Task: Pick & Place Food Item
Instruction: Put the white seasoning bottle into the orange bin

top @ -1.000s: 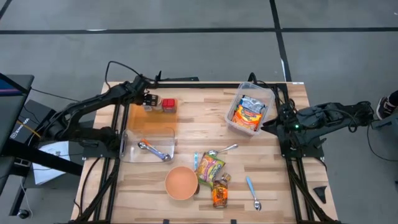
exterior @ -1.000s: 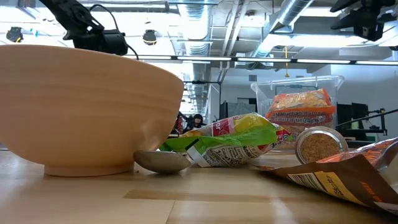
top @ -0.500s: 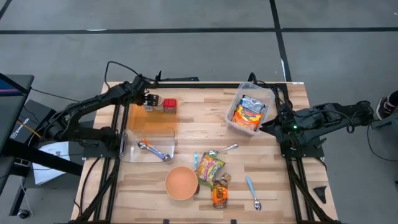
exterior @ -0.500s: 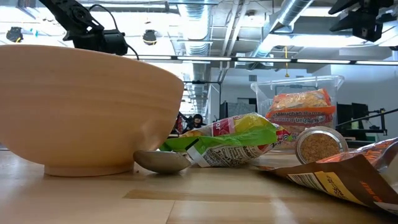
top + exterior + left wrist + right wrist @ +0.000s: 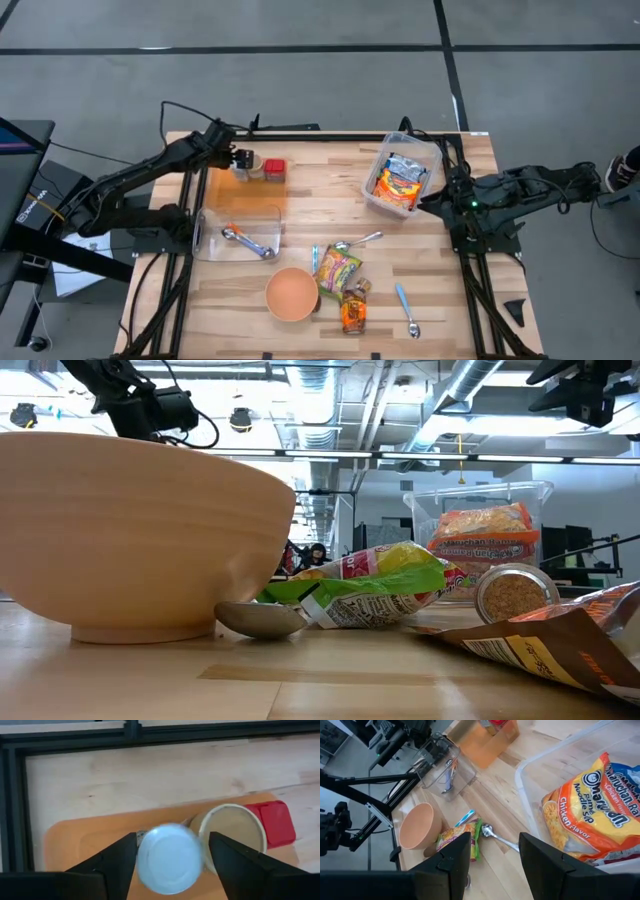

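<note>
My left gripper (image 5: 240,158) is at the table's far left, over an orange board (image 5: 75,845). It is part open around a white-lidded jar (image 5: 170,858). A beige-lidded jar (image 5: 234,831) and a red-lidded container (image 5: 274,822) stand on the board right beside it. My right gripper (image 5: 492,865) is open and empty. It hangs beside a clear bin (image 5: 432,150) that holds noodle packs (image 5: 585,807) at the far right. My left gripper has the white-lidded jar between its two fingers (image 5: 122,855), one on each side of the jar's body below the lid (image 5: 170,858). The fingers point down from above. The lid hides any contact, and I cannot tell whether the jar is clear of the board.
A clear box (image 5: 238,235) with a spoon lies left of centre. A wooden bowl (image 5: 292,293), a green snack bag (image 5: 338,268), an orange bag (image 5: 353,312) and two spoons (image 5: 358,241) (image 5: 408,310) lie near the front. Bare wood shows between board and bin.
My left gripper has risen and shifted slightly toward the table's far edge, staying over the jars. My right arm has kept still.
</note>
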`<state>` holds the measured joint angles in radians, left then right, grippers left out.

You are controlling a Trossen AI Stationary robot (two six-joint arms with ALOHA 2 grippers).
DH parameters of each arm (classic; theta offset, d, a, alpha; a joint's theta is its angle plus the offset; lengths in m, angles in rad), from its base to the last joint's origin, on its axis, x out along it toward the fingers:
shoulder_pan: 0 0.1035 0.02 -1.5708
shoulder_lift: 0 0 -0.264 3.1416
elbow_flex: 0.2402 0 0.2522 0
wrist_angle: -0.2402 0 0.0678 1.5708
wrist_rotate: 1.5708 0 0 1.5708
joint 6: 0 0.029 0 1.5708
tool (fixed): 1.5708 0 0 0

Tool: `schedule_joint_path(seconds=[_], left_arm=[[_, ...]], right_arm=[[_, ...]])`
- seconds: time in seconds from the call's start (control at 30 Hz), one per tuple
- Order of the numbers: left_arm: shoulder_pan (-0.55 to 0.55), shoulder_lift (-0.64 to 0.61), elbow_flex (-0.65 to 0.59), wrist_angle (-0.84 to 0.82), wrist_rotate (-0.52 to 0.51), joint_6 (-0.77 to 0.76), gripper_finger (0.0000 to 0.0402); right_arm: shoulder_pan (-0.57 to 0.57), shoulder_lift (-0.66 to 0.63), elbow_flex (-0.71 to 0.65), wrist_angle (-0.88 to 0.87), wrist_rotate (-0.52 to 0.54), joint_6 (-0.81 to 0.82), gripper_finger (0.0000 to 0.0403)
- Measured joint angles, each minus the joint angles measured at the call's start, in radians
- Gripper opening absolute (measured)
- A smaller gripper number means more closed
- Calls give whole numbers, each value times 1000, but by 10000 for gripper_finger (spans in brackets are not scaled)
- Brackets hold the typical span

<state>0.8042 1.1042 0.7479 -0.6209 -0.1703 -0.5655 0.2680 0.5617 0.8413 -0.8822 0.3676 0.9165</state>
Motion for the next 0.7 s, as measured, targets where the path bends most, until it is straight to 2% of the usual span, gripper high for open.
schedule_joint_path(seconds=[0.7], left_arm=[[-37,1,0,2,13,-63,209]], right_arm=[[0,0,0,0,0,1,163]])
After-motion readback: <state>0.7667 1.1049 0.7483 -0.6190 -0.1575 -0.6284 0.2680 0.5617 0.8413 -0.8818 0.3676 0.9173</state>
